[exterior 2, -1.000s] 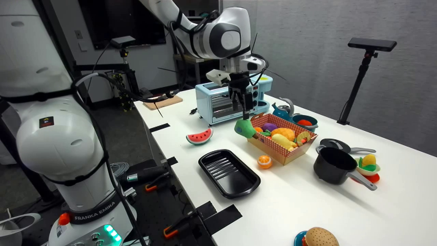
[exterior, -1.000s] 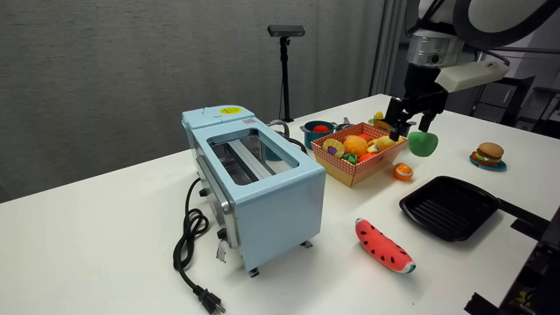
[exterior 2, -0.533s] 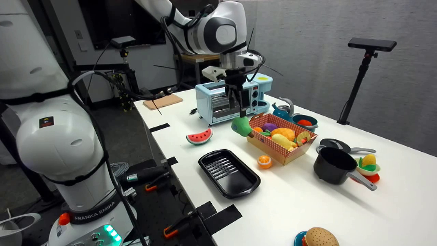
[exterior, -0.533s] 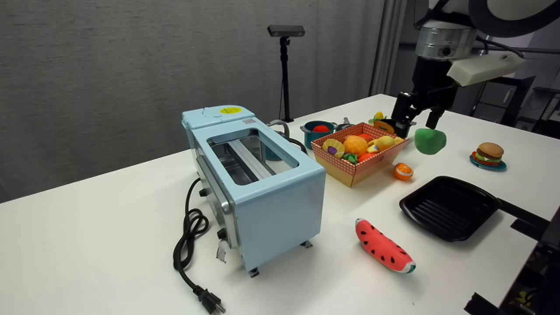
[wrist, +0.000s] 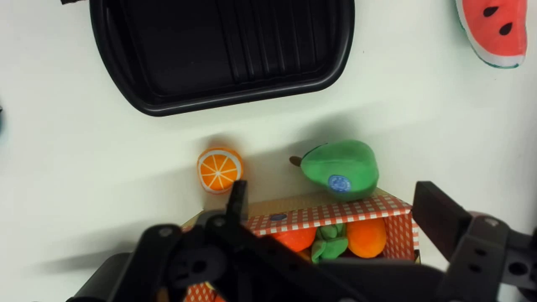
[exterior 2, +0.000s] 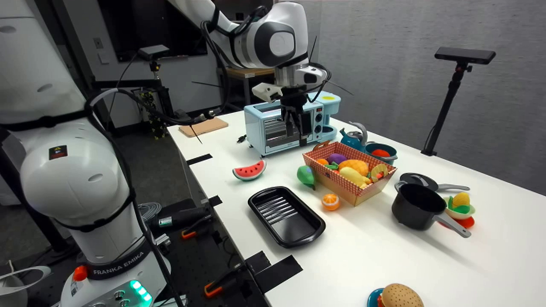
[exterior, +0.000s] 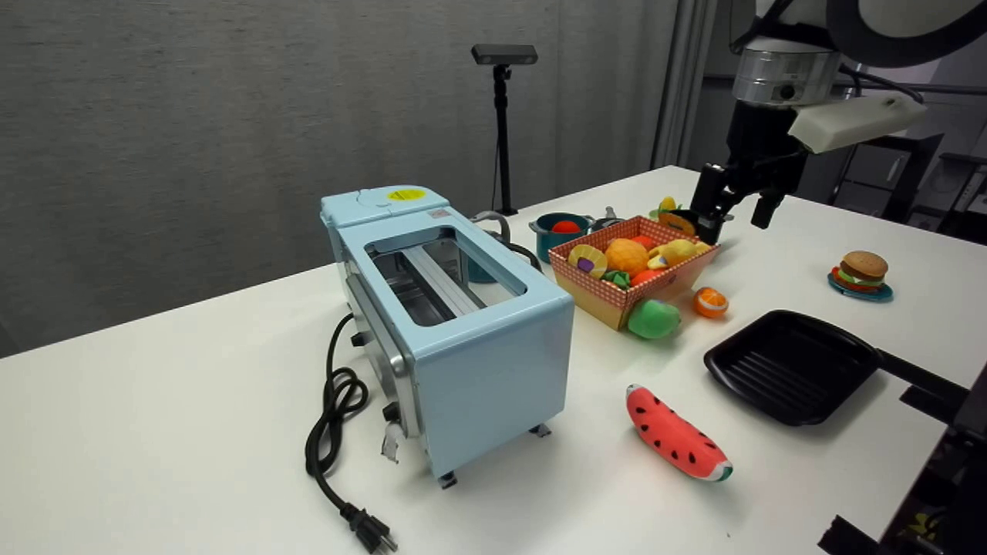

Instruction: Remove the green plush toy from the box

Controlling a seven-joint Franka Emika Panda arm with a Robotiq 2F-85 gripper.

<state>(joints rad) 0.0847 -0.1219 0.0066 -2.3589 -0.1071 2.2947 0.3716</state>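
White counter [exterior: 193, 401]: my jaws, apart, have just released the green plush toy [exterior: 654, 319] beside the box [exterior: 597, 302], removal apparently complete.

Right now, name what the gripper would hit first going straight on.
Likely the green plush toy: in the wrist view it lies ahead of the open gripper. Depth is unclear, so the box might come first.

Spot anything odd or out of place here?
A power plug lies loose beside the blue toaster, connected to nothing. The green plush pear beside the box looks stray, but getting it out is the goal.
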